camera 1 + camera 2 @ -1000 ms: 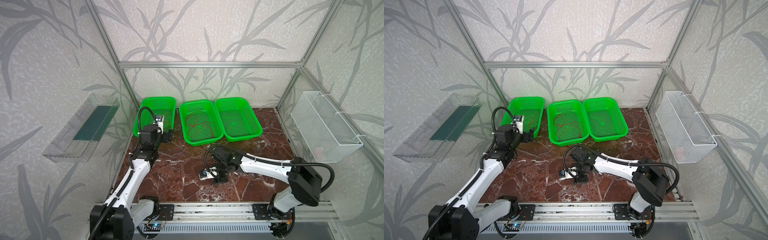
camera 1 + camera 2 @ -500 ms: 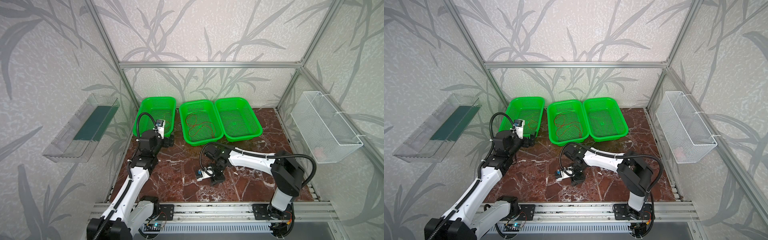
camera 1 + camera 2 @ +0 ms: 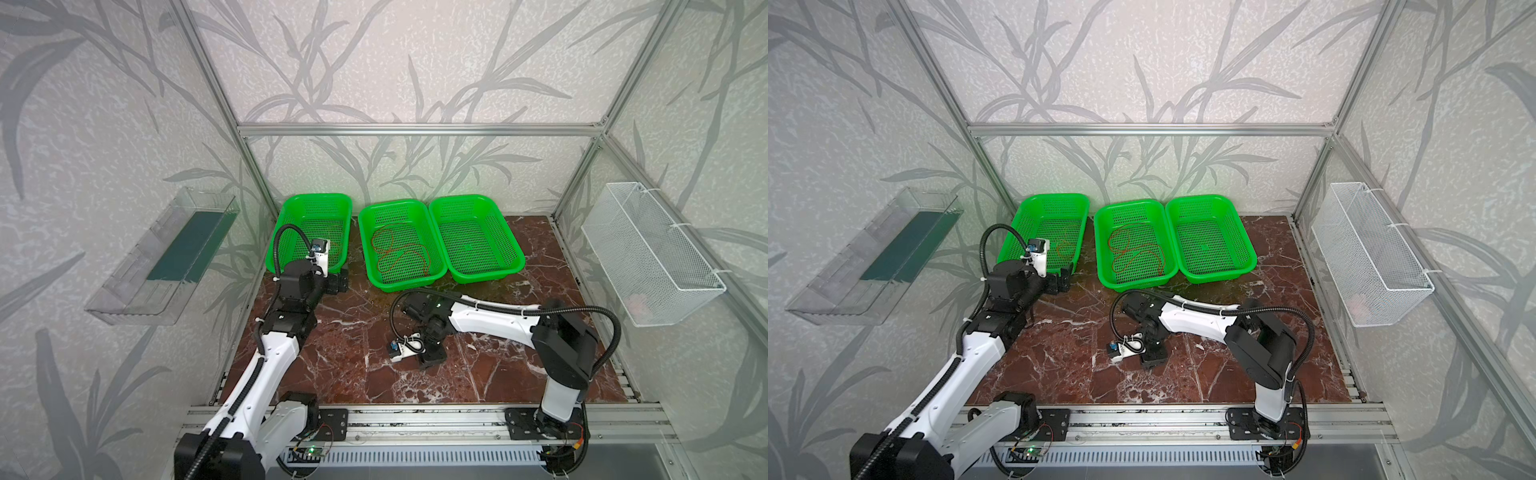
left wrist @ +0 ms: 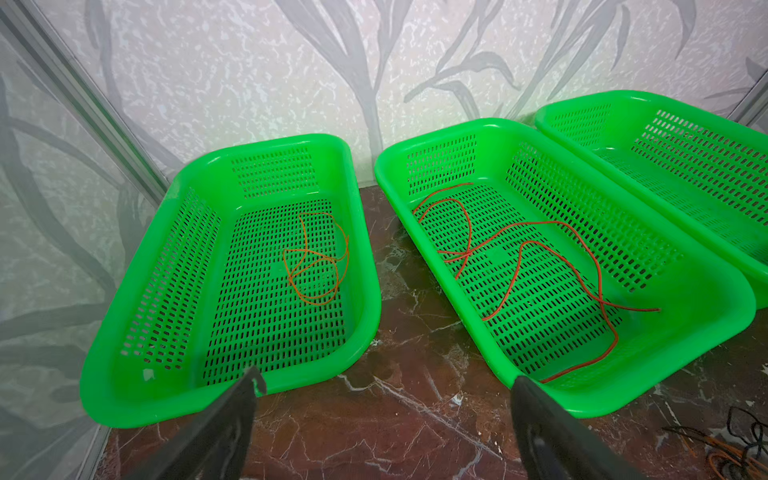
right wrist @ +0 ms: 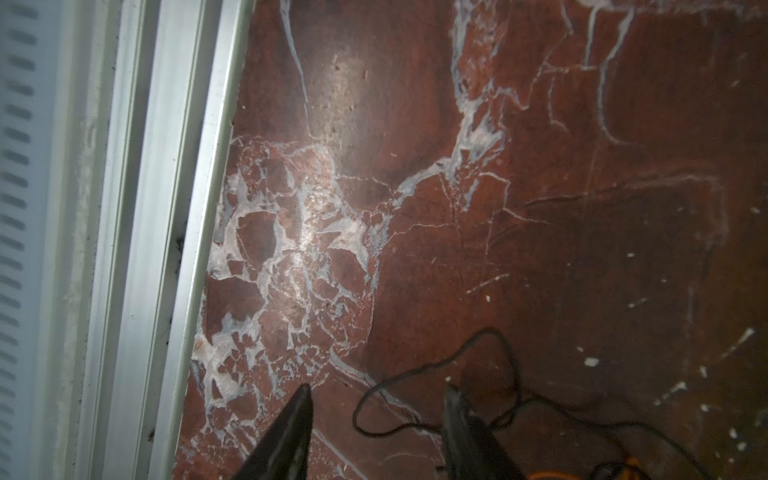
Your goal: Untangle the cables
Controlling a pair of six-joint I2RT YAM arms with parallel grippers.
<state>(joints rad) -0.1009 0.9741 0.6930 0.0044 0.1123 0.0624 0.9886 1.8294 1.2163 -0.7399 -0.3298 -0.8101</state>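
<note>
Closing the half-open right hand (image 5: 378, 390) on the black cable (image 5: 494, 331) between its jaws may drag the nearby orange cable (image 5: 544, 474) along (left hand (image 4: 386, 378) gapes wide, empty).

Work surface: red-brown marble top (image 3: 353, 370) w/ white veining, bounded at the near edge by an alu rail (image 3: 415, 411). I read three green perforated baskets standing directly on it along the far edge: left basket (image 3: 318, 196), mid basket (image 3: 395, 203), right basket (image 3: 461, 198). Mid and right sit rim against rim; left stands slightly apart. Loose on bare marble, near side of the baskets: thin black cable (image 5: 492, 330) in open loops, orange cable (image 5: 552, 473) just beside it.
</note>
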